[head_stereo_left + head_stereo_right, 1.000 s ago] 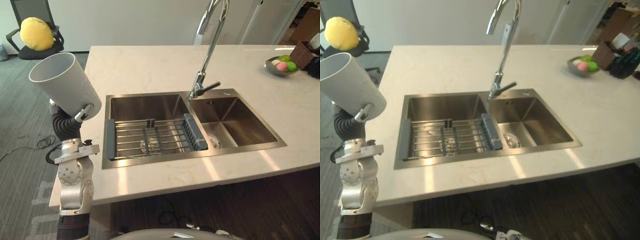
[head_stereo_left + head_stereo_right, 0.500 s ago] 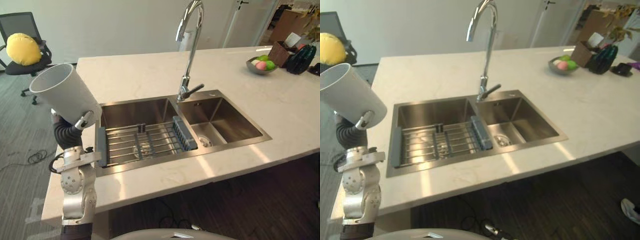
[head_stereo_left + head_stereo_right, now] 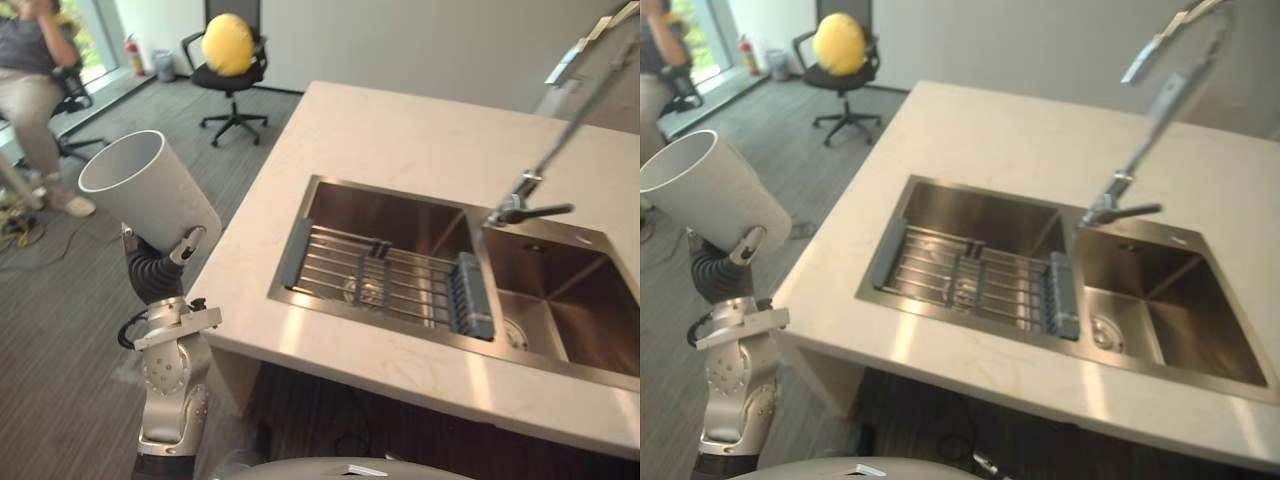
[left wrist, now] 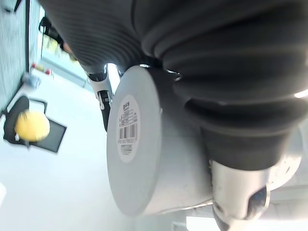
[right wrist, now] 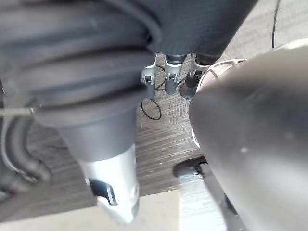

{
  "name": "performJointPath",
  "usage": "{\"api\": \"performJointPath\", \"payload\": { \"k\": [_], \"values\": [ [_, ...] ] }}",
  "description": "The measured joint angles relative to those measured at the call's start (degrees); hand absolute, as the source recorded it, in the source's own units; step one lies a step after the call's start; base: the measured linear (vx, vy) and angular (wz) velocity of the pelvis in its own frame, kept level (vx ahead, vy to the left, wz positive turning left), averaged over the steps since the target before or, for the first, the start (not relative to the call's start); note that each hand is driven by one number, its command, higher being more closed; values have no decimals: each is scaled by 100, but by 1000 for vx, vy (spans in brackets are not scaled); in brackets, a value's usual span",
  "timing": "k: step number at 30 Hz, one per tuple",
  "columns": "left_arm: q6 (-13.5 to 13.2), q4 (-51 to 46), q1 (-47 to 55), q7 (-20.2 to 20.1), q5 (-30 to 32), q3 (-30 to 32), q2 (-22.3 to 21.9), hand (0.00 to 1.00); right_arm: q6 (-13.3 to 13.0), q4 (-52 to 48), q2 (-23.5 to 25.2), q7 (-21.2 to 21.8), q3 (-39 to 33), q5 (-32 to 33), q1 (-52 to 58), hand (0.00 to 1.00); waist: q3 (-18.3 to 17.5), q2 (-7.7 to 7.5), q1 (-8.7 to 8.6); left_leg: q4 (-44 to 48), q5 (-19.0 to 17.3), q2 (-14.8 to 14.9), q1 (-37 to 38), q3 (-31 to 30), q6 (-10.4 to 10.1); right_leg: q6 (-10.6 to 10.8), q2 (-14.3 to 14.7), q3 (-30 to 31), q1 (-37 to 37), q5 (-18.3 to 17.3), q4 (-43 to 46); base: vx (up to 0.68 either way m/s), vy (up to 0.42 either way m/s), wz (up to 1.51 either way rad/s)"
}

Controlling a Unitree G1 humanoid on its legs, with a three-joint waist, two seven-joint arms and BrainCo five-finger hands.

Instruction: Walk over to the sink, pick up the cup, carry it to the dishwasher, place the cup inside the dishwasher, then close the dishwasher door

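Everything in the head views has swung to the right since a moment ago. That is the camera turning, not the things shifting. The brushed stainless-steel double sink (image 3: 385, 215) is now sitting right of centre in the pale stone countertop (image 3: 400, 120). Grey carpet (image 3: 60, 330) is opening up on the left, with a black office chair (image 3: 238, 82) carrying a round yellow cushion (image 3: 228, 42).

Against that, the tall, white, smooth-walled cup (image 3: 150, 188) is keeping its place in the left hand (image 3: 186, 246). It is being held raised beside the counter's edge, well apart from the sink, and is tilting with its open mouth up and away from the robot. The left hand's fingers are curling round the lower wall near the base, with the thumb opposing them. The left wrist view is showing the flat bottom with its printed label (image 4: 126, 129).

The cup is looking stiff and, judging by its thin rim and seemingly empty inside, light. It is probably plastic, though the material is hard to call from here. Its slick wall is posing the risk, since it could be slipping through a loose grasp during the walk. Wrapping low around the wall, as now, is suiting it.

The right hand (image 5: 113, 185) is hanging over dark floor (image 5: 159, 144), and it is fully open.
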Motion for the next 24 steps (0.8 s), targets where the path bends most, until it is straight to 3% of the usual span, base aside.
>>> {"api": "performJointPath", "payload": {
  "k": [1,3,4,5,7,8,9,10,11,12,13,14,16,17,19,21,22,23,24],
  "values": [
    [55,-29,56,76,3,144,-16,100,48,126,-33,22,21,-12,-200,0,165,152,112,-5,60,-29,-23,-98,-22,32,12,-199,51,-102,116,-179,40,99],
    [87,-105,121,196,-10,363,-58,100,75,135,-96,189,21,-208,-486,0,349,496,260,-328,-217,29,57,93,-47,66,29,-491,91,-309,321,-201,6,121],
    [87,-113,132,257,-22,521,-28,100,118,196,-21,251,57,-358,-600,0,394,343,233,-295,-773,-16,3,716,42,-57,-58,-455,76,-291,174,-118,-42,149],
    [84,-148,134,281,-53,572,-10,100,155,232,-10,315,58,-447,-642,0,395,325,182,71,-933,-9,-205,1186,342,-102,-123,-622,81,-232,146,-3,-17,179],
    [77,-272,204,288,-74,780,-91,100,360,318,-23,365,78,-545,-778,0,382,417,255,2249,-1347,415,-364,2828,1110,-83,-523,-1403,191,-264,604,267,44,157],
    [73,-357,262,260,-98,829,-125,100,403,247,-23,361,110,-536,-771,0,378,430,244,2622,-1458,583,-268,3158,1201,-85,-592,-1590,273,-266,717,336,85,156],
    [53,-561,412,168,-169,812,-207,100,447,-20,-43,360,161,-532,-615,0,310,562,184,2926,-1605,852,-53,3634,1145,-92,-597,-2015,376,-296,1094,128,170,205],
    [53,-708,412,9,-234,677,-226,100,427,-200,-95,351,122,-536,-535,0,302,658,62,2704,-1432,746,-24,3992,1398,-212,-822,-2343,332,-449,1635,7,195,235],
    [48,-762,387,-60,-301,632,-263,100,458,-198,-116,344,50,-535,-495,0,302,646,-46,2282,-1268,545,17,3830,1384,-210,-751,-2353,314,-514,1507,-181,286,283],
    [32,-872,382,-193,-435,660,-233,100,484,-243,-4,332,-48,-532,-489,0,295,402,-138,872,-954,-41,402,3504,1314,-380,-437,-2527,283,-403,407,-1,212,287],
    [-65,-824,363,-315,-572,678,-274,100,470,-424,58,276,-78,-530,-385,0,289,468,-214,771,-1516,118,828,4186,1206,196,-425,-3056,497,-64,417,77,178,274],
    [-71,-780,400,-397,-667,648,-352,100,493,-499,42,189,-91,-515,-343,0,319,589,-243,462,-1563,210,1051,4320,740,176,-413,-3344,592,-117,682,161,149,221],
    [-86,-634,457,-610,-851,476,-392,100,555,-679,116,-42,-206,-297,-285,0,382,628,-248,82,-1364,41,1238,4244,800,-12,-604,-4008,818,-224,1162,-6,224,173],
    [-122,-621,456,-645,-848,411,-366,100,592,-831,238,-114,-203,-293,-252,0,386,526,-207,0,-1337,-64,1300,4025,848,-46,-648,-4093,948,-238,1205,0,187,116],
    [-178,-622,457,-616,-838,263,-325,100,639,-995,352,-189,-208,-305,-246,0,374,484,-171,-120,-1304,-176,1331,3845,897,-93,-742,-4074,983,-203,1348,23,174,58],
    [-179,-621,436,-603,-835,99,-228,100,673,-1069,382,-191,-216,-318,-231,0,389,574,-202,-273,-1245,-290,1303,3614,964,-224,-873,-3872,894,-183,1642,1,204,50],
    [-177,-618,368,-616,-837,-35,-174,100,650,-1206,360,-204,-233,-309,-214,0,383,638,-256,-370,-1170,-376,1228,3374,1087,-475,-925,-3242,645,-286,1834,5,224,87],
    [-177,-588,241,-640,-837,-138,-162,100,552,-1268,349,-257,-248,-295,-185,0,386,674,-367,-396,-1099,-429,1136,3108,1186,-482,-813,-2448,430,-414,1807,4,235,160],
    [-180,-395,-16,-686,-837,-327,-197,100,422,-1288,346,-280,-436,-271,-183,0,417,780,-495,-397,-1015,-465,1037,2601,938,-452,-343,-1322,193,-633,1667,-6,165,176]
  ]
}}
